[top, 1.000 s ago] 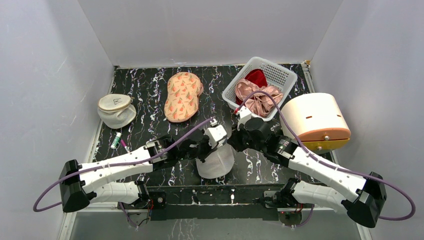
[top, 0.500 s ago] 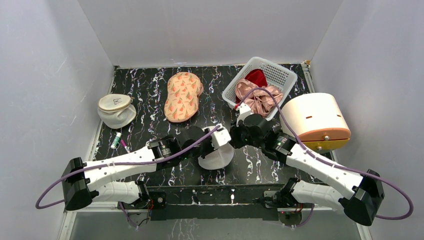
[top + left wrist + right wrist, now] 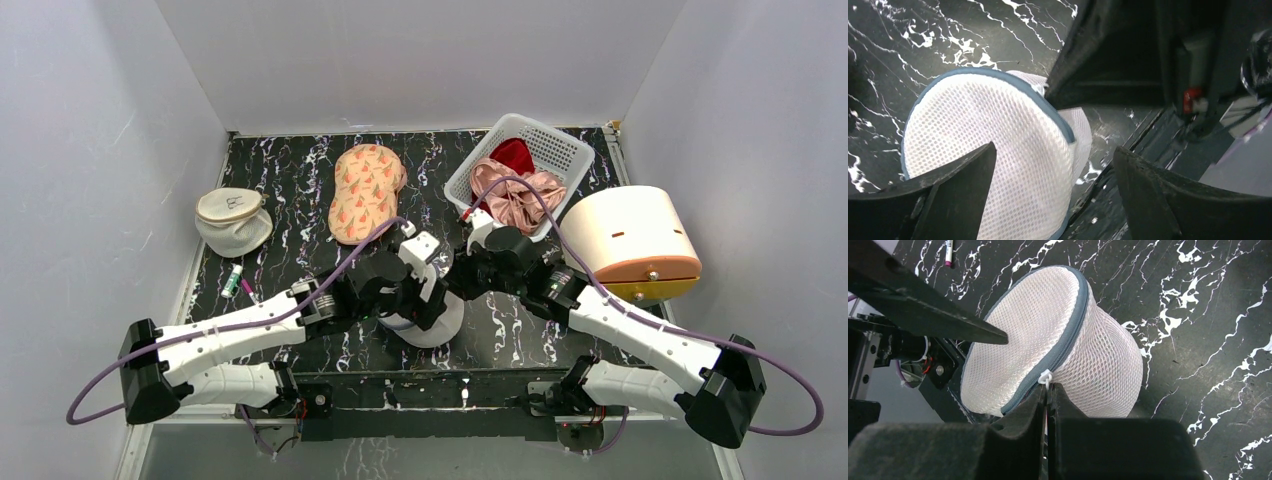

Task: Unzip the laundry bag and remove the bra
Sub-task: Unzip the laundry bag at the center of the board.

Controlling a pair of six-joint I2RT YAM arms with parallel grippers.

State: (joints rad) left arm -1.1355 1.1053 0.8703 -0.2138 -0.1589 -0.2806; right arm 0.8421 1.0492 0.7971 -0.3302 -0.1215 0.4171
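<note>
The laundry bag (image 3: 441, 326), a white mesh dome with a grey zip round its rim, lies tipped on its side near the table's front edge. My right gripper (image 3: 1049, 387) is shut on the small white zip pull (image 3: 1046, 376) at the bag's rim (image 3: 1068, 335). From the left, my left gripper (image 3: 1054, 148) hangs open over the bag (image 3: 998, 150), its fingers astride the mesh and gripping nothing. One of its fingers (image 3: 948, 320) points at the bag's flat face in the right wrist view. In the top view both grippers (image 3: 420, 298) (image 3: 462, 283) meet at the bag. The bra is hidden.
A white basket (image 3: 563, 150) with pink satin and red cloth stands at the back right, and a cream drum (image 3: 630, 240) lies at the right. A peach-patterned pad (image 3: 366, 192) and a second mesh pouch (image 3: 232, 222) lie further back. A pen (image 3: 233, 280) lies at the left.
My left gripper, shut a moment ago, has opened and stayed in place over the bag. The right gripper stays shut on the zip pull.
</note>
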